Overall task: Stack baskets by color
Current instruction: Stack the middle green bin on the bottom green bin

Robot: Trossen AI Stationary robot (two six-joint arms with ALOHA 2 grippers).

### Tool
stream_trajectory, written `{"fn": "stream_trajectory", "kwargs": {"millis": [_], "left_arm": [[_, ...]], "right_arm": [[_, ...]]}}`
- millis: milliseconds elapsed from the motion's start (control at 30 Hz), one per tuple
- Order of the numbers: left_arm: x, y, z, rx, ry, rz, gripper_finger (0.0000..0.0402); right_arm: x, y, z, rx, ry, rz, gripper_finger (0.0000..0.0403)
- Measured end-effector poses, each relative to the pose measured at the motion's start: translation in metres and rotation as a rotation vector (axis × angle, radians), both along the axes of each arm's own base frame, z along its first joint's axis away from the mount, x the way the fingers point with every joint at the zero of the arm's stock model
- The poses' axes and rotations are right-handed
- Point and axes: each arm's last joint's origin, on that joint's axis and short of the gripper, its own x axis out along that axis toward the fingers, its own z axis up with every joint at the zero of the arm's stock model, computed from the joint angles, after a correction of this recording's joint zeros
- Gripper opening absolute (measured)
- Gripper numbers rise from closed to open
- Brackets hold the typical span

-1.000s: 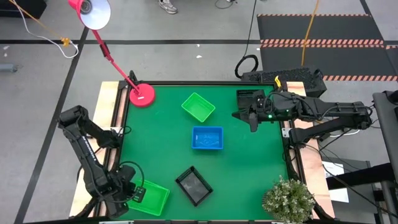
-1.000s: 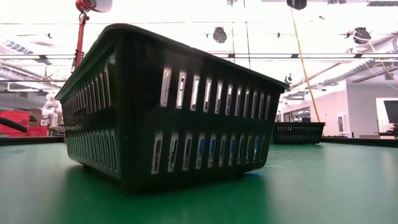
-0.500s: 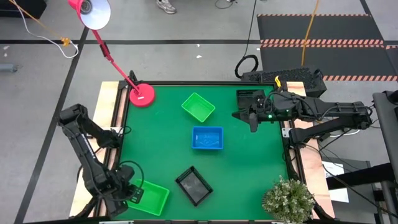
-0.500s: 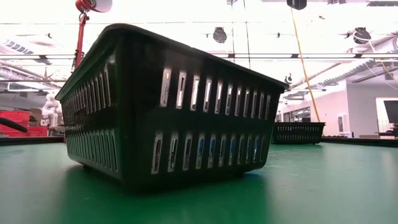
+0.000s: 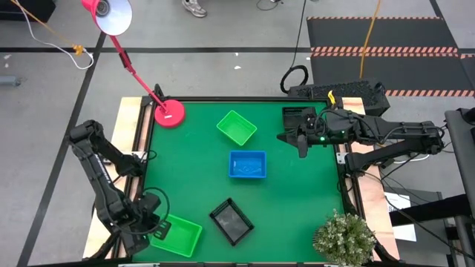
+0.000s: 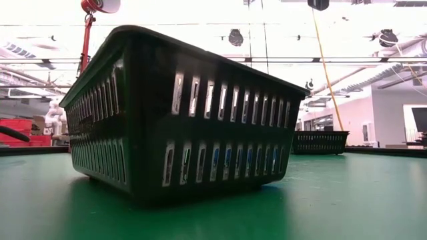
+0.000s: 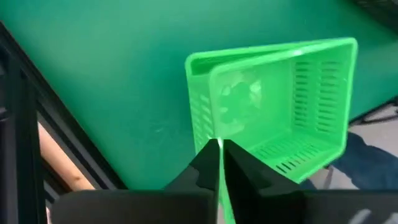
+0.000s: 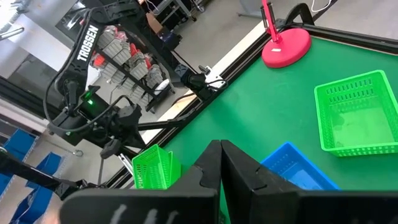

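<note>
A bright green basket lies at the table's near left corner, and a second green rim shows close around it. My left gripper points down at its left end, shut on its wall. In the right wrist view this basket looks tipped, its left end raised. Another green basket, a blue basket and a black basket rest on their bottoms on the mat. My right gripper hangs shut and empty over the far right. My left gripper pinches the green basket's left end wall between its two fingers, one inside the basket and one outside. The fingers come from above, pointing down. A strip of green shows between them. The basket's right end stays over the second green basket.
A red lamp base stands at the far left corner. More black baskets sit under my right arm at the far right. A potted plant fills the near right corner. Open mat lies between the baskets.
In the high view my left gripper has turned a little at the wrist. More of the green basket's left end shows beside it than before. The basket keeps its place at the near left corner.
</note>
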Motion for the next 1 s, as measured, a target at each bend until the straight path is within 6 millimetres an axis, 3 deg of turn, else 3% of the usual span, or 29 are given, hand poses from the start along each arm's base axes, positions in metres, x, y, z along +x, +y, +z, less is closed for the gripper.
{"fn": "stream_trajectory", "kwargs": {"millis": [233, 433, 567, 833, 1000], "left_arm": [[-0.001, 0.001, -0.026, -0.005, -0.001, 0.007, 0.0004], [-0.003, 0.004, -0.010, -0.062, -0.032, 0.037, 0.0004], [-0.001, 0.005, -0.012, -0.043, -0.071, 0.052, 0.0006], [0.004, 0.014, -0.027, -0.050, 0.033, 0.068, 0.0098], [0.005, 0.016, -0.049, -0.062, 0.038, 0.080, 0.0163]], "right_arm": [[0.000, 0.000, 0.000, -0.007, 0.001, 0.002, 0.0000], [0.000, 0.000, 0.000, -0.007, 0.001, 0.002, 0.0000], [0.000, 0.000, 0.000, -0.010, 0.002, 0.003, 0.0000], [0.000, 0.000, 0.000, -0.012, 0.002, 0.007, 0.0000], [0.000, 0.000, 0.000, -0.010, 0.002, 0.007, 0.0000]]}}
